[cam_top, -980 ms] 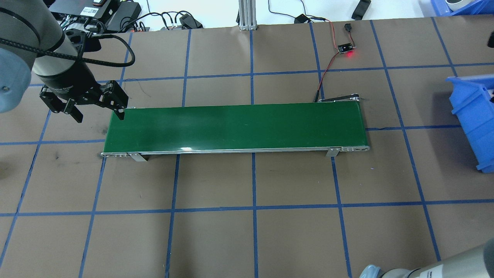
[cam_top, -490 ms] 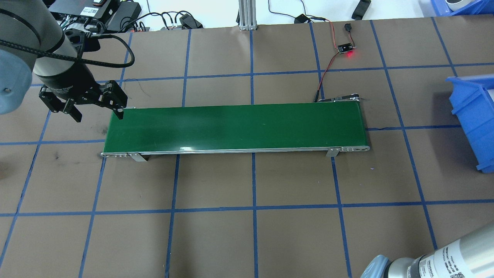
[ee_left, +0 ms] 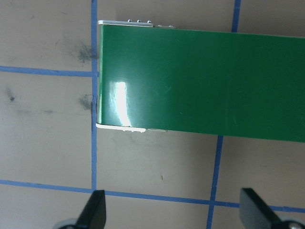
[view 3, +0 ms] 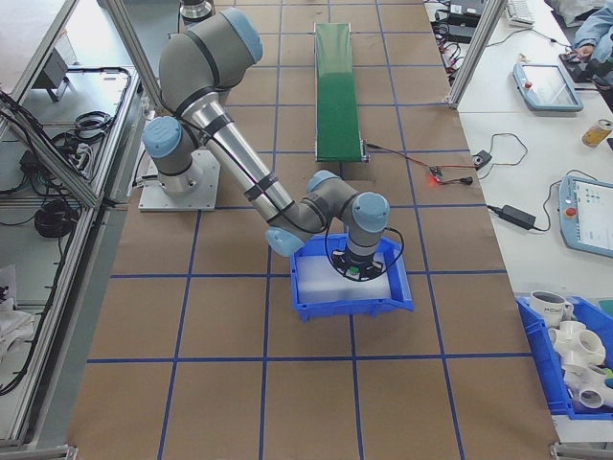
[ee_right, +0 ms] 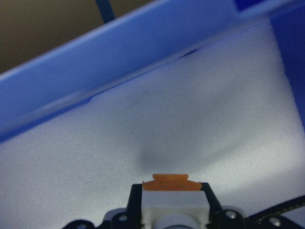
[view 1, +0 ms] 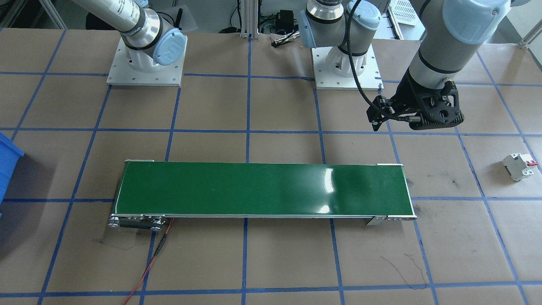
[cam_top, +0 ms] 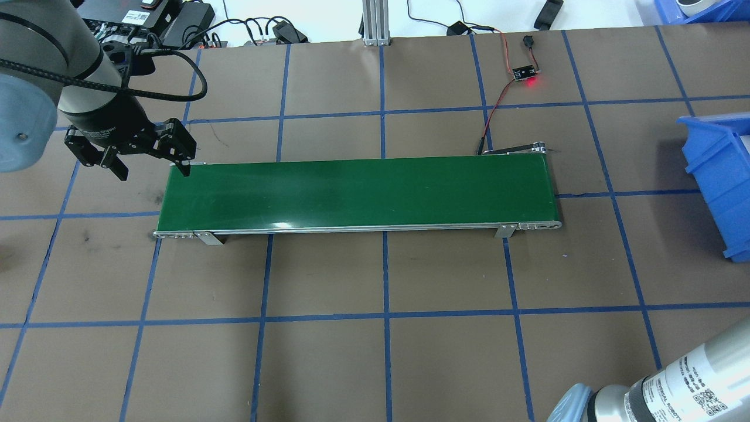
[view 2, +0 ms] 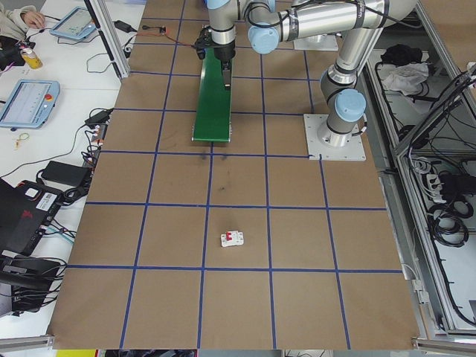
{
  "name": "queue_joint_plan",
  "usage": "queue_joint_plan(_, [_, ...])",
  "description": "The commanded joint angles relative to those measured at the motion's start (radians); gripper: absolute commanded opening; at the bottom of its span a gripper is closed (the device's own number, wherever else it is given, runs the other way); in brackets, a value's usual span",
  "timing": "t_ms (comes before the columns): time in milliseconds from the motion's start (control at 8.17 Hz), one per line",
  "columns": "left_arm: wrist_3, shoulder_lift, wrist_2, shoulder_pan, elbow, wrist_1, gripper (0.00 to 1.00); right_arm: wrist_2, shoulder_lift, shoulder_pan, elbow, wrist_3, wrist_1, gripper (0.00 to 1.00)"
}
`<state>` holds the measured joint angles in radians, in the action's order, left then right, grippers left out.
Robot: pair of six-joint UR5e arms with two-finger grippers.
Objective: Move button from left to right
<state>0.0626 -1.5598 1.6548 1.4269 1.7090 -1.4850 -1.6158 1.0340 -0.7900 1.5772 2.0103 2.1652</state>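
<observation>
The button [ee_right: 171, 183] shows in the right wrist view: an orange base over a white body, clamped between the black fingers [ee_right: 135, 200] of my right gripper [ee_right: 171, 202]. That gripper is shut on it, low inside the blue bin [ee_right: 119, 62] over white foam. From the right side the same gripper [view 3: 353, 270] hangs in the bin [view 3: 316, 311]. My left gripper [cam_top: 153, 173] hovers open and holding nothing off the far-left corner of the green conveyor belt [cam_top: 357, 190]. Its fingertips [ee_left: 96, 210] stand wide apart over bare paper.
A white circuit breaker with a red lever [view 1: 517, 166] lies on the table left of the belt, also visible from the left end [view 2: 232, 239]. A small lit board with red wires [cam_top: 525, 74] sits behind the belt. The blue bin [cam_top: 718, 170] stands at the right edge.
My left gripper has drifted a little toward the table's back, staying open. The right arm's forearm has come further into view at the lower right.
</observation>
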Motion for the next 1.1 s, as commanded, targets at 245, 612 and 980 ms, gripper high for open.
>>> queue_joint_plan(245, [-0.001,0.006,0.0,0.004,0.011,0.08,1.0,-0.038,0.094,0.006,0.009,0.09,-0.013,1.0])
queue_joint_plan(612, [-0.003,0.007,-0.001,0.004,0.032,0.129,1.0,-0.059,0.299,0.005,0.007,-0.047,-0.207,0.95])
queue_joint_plan(980, [0.006,0.014,-0.001,0.004,0.031,0.158,1.0,0.049,0.539,-0.07,-0.009,-0.544,-0.488,1.0])
